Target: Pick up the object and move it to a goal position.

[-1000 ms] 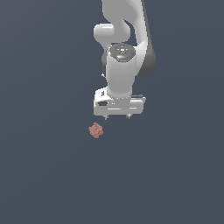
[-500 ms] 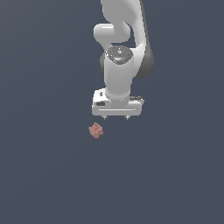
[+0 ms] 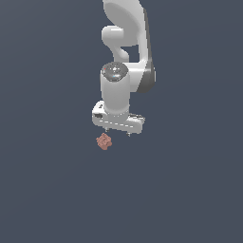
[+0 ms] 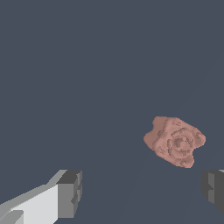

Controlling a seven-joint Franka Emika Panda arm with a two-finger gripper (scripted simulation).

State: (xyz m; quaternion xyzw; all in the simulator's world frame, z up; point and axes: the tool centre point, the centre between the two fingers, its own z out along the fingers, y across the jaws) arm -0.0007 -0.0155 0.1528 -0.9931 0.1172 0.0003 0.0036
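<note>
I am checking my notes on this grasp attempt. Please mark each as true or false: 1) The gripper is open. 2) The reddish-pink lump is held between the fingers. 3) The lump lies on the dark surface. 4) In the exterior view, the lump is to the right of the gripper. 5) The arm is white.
1) True: the gripper has its fingers wide apart.
2) False: the reddish-pink lump is free, not between the fingers and touching neither.
3) True: it rests on the dark surface.
4) False: the lump sits below the gripper, slightly toward the exterior view's left.
5) True: the arm is white.
</note>
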